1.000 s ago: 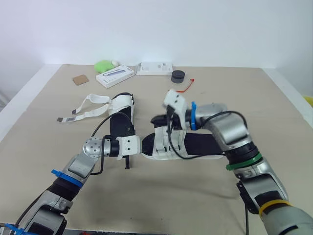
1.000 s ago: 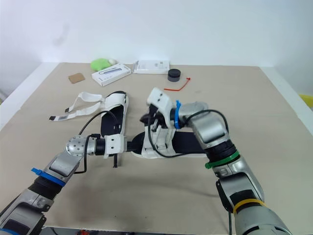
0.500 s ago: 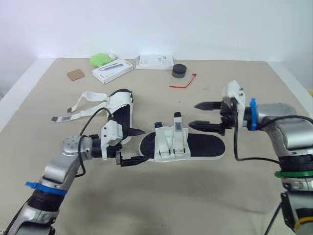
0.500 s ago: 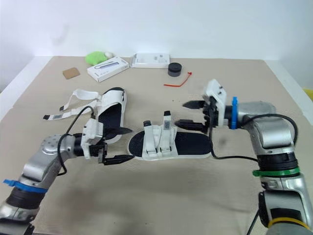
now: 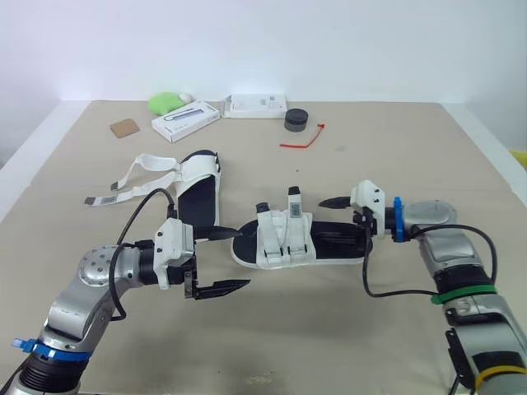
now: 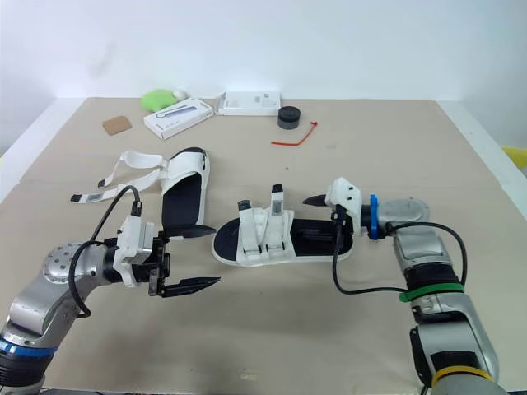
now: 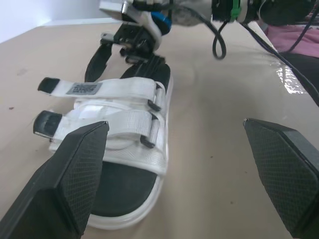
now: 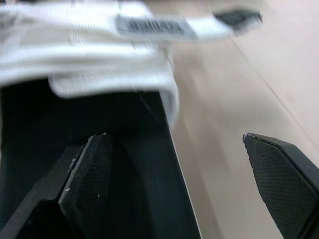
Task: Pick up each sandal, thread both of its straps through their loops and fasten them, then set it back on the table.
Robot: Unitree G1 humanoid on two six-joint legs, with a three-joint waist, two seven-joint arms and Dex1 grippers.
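The left jaws are spread wide and grasp nothing. One finger (image 5: 219, 234) points at the toe of the fastened sandal (image 5: 284, 247), its tip just short of it. The other finger (image 5: 221, 287) hangs over bare desk (image 5: 329, 329) lower in the frame. The right jaws, right of centre, are released as well and hold nothing. One finger (image 8: 84, 184) sits over the black footbed at the heel; whether it touches cannot be told. The other finger (image 5: 333, 200) juts out over the desk just beyond the sandal's edge.

The fastened sandal lies flat at the centre of the frame, toe to the left. Both of its straps (image 7: 119, 89) run through their loops, and the black-tipped ends stick out past them.

Up and left of it lies the open sandal (image 5: 198, 193), its loose straps (image 5: 136, 181) trailing left across the desk.

Along the upper edge sit a brown card (image 5: 124, 128), a green lump (image 5: 165, 103), two white boxes (image 5: 185, 123) (image 5: 258, 104), a black puck (image 5: 296, 120) and a red tie (image 5: 300, 140), all well apart from the sandals.
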